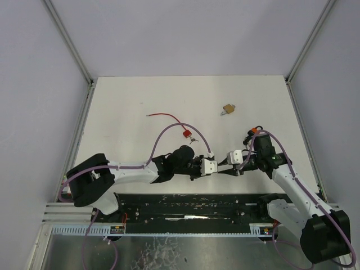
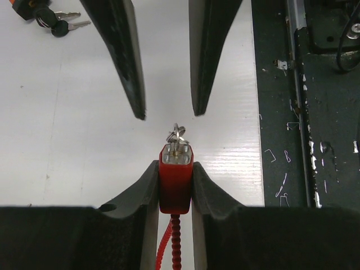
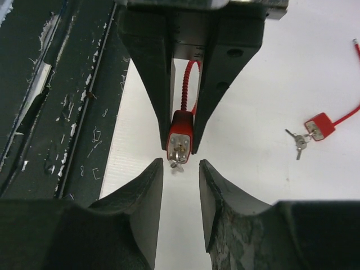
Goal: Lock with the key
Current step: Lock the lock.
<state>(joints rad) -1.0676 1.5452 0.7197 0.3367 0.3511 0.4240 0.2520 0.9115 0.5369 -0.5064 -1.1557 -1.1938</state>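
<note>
My left gripper (image 2: pixel 176 169) is shut on a small red cable lock (image 2: pixel 175 185), whose red cable hangs back between the fingers. A silver key (image 2: pixel 176 135) with a ring sticks out of the lock's front face. My right gripper (image 3: pixel 180 163) is open and faces the lock (image 3: pixel 181 132) head-on. The key (image 3: pixel 178 162) lies right at its fingertips, with a gap on each side. In the top view both grippers meet near the table's front edge, left gripper (image 1: pixel 218 165) against right gripper (image 1: pixel 224 167).
A second red lock (image 1: pixel 185 133) with a long red cable and loose keys (image 3: pixel 298 140) lies on the white table behind the grippers. A brass padlock (image 1: pixel 228 108) lies farther back. A black rail (image 1: pixel 197 205) runs along the front edge.
</note>
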